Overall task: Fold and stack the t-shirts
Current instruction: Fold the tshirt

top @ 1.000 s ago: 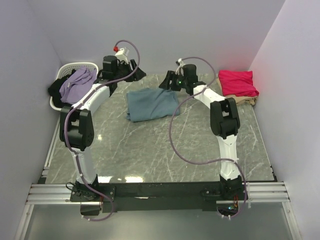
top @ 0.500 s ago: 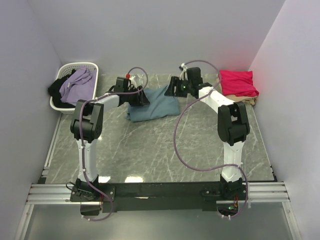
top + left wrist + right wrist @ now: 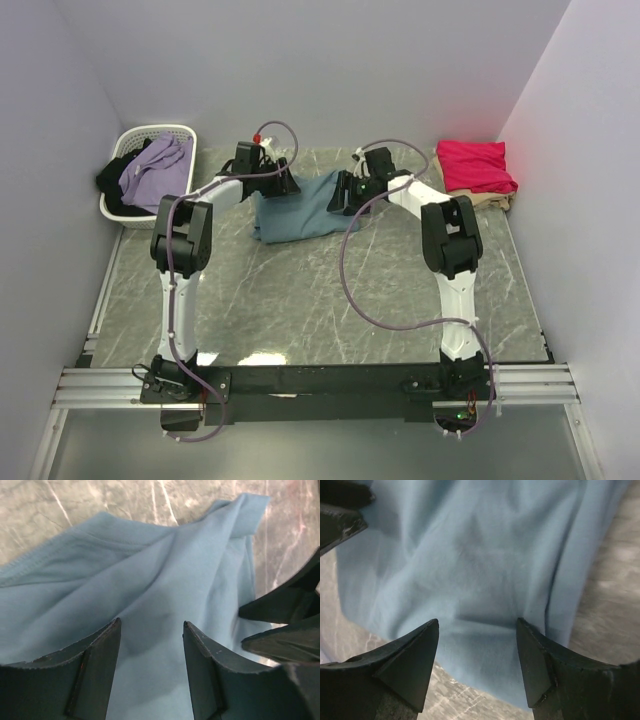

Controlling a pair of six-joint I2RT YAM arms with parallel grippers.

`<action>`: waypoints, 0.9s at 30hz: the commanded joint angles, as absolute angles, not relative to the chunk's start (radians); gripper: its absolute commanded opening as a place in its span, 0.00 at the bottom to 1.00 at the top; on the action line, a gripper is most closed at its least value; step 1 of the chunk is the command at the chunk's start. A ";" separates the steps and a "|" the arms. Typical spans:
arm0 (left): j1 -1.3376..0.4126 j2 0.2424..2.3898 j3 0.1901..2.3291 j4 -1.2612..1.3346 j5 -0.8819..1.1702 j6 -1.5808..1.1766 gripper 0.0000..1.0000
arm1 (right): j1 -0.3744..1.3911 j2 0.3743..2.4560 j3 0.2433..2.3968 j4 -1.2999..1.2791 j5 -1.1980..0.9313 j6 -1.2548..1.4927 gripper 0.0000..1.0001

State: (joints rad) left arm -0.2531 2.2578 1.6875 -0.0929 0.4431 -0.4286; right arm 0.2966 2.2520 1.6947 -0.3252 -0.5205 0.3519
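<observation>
two arms: both reach to the upper middle of the top view and meet over one shirt.
left fingers (image 3: 281, 184): spread wide over the upper left edge of the teal-blue t-shirt (image 3: 300, 208), with nothing gripped between them.
right fingers (image 3: 345, 192): also spread wide, at the shirt's upper right corner, gripping nothing.
contact: in both wrist views the tips sit low over the blue cloth, perhaps touching it; i cannot tell for sure.
teal-blue t-shirt: lies rumpled and loosely folded on the grey marble worktop (image 3: 300, 290), in the upper middle of the top view, between the two pairs of fingers.
crimson-pink t-shirt (image 3: 476, 165): folded, at the upper right of the top view, well apart from the arms.
beige t-shirt (image 3: 498, 203): under the crimson-pink one, with only its lower edge showing.
basket (image 3: 128, 138): white, at the upper left of the top view, holding a lilac cloth (image 3: 155, 167) and a black cloth (image 3: 108, 181).
</observation>
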 commanded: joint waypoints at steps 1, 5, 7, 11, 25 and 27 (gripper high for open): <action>-0.239 2.272 1.738 -0.117 0.396 -0.387 0.58 | 0.298 2.278 1.749 -0.511 -0.332 0.373 0.71; -0.229 2.276 1.735 -0.136 0.347 -0.367 0.58 | 0.301 2.215 1.655 -0.505 -0.203 0.416 0.72; -0.224 2.283 1.740 -0.152 0.316 -0.356 0.58 | 0.302 2.204 1.618 -0.512 -0.157 0.417 0.72; -0.216 2.304 1.767 -0.176 0.281 -0.331 0.58 | 0.305 2.210 1.605 -0.574 -0.098 0.408 0.73; -0.189 2.344 1.809 -0.181 0.195 -0.311 0.58 | 0.342 2.096 1.378 -0.568 -0.003 0.397 0.74; -0.189 2.318 1.790 -0.158 0.247 -0.316 0.58 | 0.342 2.062 1.342 -0.520 -0.029 0.403 0.74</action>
